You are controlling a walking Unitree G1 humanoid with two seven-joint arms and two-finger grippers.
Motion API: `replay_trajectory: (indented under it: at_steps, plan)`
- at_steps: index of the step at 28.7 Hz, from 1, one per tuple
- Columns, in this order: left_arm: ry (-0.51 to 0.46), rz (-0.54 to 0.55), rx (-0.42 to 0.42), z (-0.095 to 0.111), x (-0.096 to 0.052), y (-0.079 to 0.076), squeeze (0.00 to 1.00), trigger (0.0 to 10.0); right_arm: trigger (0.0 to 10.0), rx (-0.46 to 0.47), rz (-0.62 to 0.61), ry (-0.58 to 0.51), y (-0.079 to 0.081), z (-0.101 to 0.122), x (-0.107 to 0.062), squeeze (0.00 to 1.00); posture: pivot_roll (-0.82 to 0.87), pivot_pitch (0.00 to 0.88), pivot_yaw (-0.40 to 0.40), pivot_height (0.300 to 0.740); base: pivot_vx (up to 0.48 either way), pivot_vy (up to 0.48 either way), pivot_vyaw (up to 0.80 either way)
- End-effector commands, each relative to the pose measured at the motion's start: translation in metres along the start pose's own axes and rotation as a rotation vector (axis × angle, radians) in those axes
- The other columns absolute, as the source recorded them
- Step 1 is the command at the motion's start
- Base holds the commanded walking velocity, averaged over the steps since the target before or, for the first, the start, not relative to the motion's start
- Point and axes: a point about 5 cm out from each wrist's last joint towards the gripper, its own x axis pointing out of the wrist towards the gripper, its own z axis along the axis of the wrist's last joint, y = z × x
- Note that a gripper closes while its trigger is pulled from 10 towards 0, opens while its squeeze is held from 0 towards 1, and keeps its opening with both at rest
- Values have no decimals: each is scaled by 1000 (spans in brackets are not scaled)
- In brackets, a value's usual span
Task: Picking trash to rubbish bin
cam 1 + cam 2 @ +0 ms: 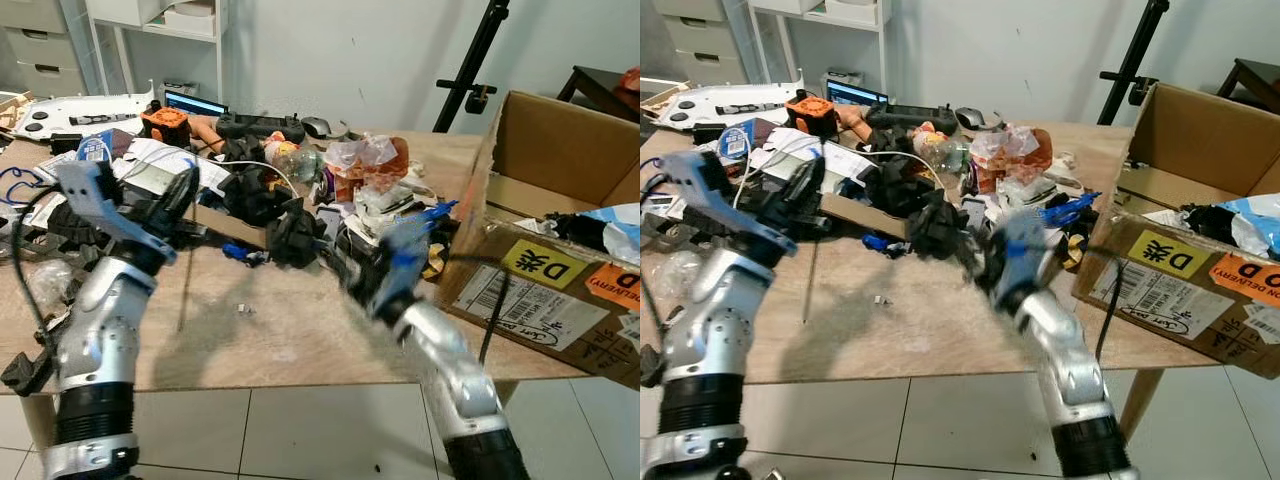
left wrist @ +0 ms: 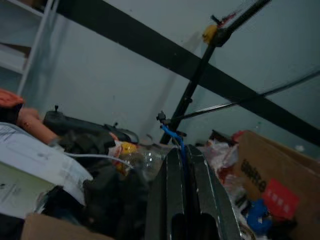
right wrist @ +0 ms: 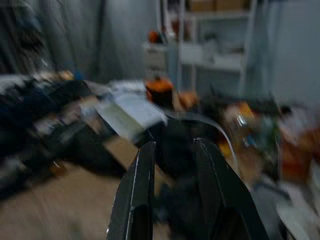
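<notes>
Trash (image 1: 290, 195), a light, soft, crumply heap at twelve o'clock on the table (image 1: 270, 330), should pinch easily by a loose fold; right pincer (image 3: 175, 150) gapes empty, left pincer (image 2: 182, 165) pressed together.

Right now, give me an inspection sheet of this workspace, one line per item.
Surface: wooden table, bare at the near edge.
Job's things: trash pile across the middle; cardboard box at the robot's right, holding some scraps.
Clutter: papers, orange device, plastic bottle.
Grippers: left gripper shut, raised over the table; right gripper open, blurred, near the pile.
Cables: white cable over the pile.
Surroundings: white shelf, black tripod.
</notes>
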Motion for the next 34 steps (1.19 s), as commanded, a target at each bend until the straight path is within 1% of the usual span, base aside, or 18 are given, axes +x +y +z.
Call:
replay_trajectory:
  at_steps: [1, 3, 4, 6, 8, 9, 11, 13, 14, 15, 16, 19, 20, 21, 25, 27, 29, 34]
  plan:
    - [-46, 16, -2, 4, 7, -8, 0, 0, 10000, 42, 8, -2, -1, -4, -5, 671, -12, 123, -98, 740, 0, 0, 0]
    - [-56, 31, -13, 4, 9, -9, 0, 0, 10000, 52, 21, -11, 1, -4, -4, 671, -12, 123, -98, 740, 0, 0, 0]
    - [-72, 34, -30, 3, 11, -12, 0, 0, 10000, 76, 38, -18, 4, -4, -4, 1000, -10, 126, -100, 740, 0, 0, 0]
    - [-105, 24, -50, 3, 15, -20, 0, 0, 10000, 103, 71, -12, 10, -6, -3, 1000, -10, 127, -102, 740, 0, 0, 0]
    - [-105, 24, -50, 3, 15, -20, 0, 0, 10000, 103, 71, -12, 10, -6, -3, 1000, -10, 127, -102, 740, 0, 0, 0]
    - [-157, 30, -83, 8, 21, -24, 0, 0, 10000, 121, 90, -1, 14, -9, -3, 1000, -9, 134, -103, 740, 0, 0, 0]
    - [-169, 26, -96, 11, 25, -27, 0, 0, 10000, 126, 90, 9, 15, -11, -3, 1000, -9, 134, -103, 740, 0, 0, 0]
    - [-178, -16, -138, 15, 31, -38, 0, 0, 10000, 137, 90, 63, 17, -18, -2, 1000, -8, 133, -99, 740, 0, 0, 0]
    - [-174, -37, -143, 16, 32, -42, 0, 0, 10000, 153, 101, 94, 19, -21, -3, 949, -9, 131, -89, 740, 0, 0, 0]
    - [-171, -50, -145, 16, 32, -44, 0, 0, 10000, 165, 110, 113, 20, -23, -3, 949, -9, 131, -89, 740, 0, 0, 0]
    - [-165, -70, -151, 16, 32, -48, 0, 0, 10000, 180, 131, 137, 22, -26, -3, 0, -10, 134, -88, 740, 0, 0, 0]
    - [-163, -85, -154, 17, 33, -52, 0, 0, 10000, 205, 155, 159, 26, -29, -4, 0, -10, 134, -88, 740, 0, 0, 0]
    - [-163, -93, -172, 17, 35, -56, 0, 0, 10000, 239, 175, 154, 29, -29, -3, 0, -4, 132, -93, 740, 0, 0, 0]
    - [-163, -93, -172, 17, 35, -56, 0, 0, 10000, 239, 175, 154, 29, -29, -3, 0, -4, 132, -93, 740, 0, 0, 0]
    - [-168, -119, -208, 14, 37, -67, 0, 0, 10000, 318, 210, 118, 34, -25, 0, 0, 4, 134, -96, 740, 0, 0, 0]
    - [-168, -119, -208, 14, 37, -67, 0, 0, 10000, 318, 210, 118, 34, -25, 0, 0, 4, 134, -96, 740, 0, 0, 0]
    - [-160, -142, -228, 11, 38, -76, 0, 0, 10000, 357, 235, 92, 37, -21, 4, 0, 5, 130, -96, 740, 0, 0, 0]
    - [-149, -177, -268, 9, 39, -89, 0, 0, 10000, 380, 238, 87, 37, -19, 5, 0, 5, 130, -96, 740, 0, 0, 0]
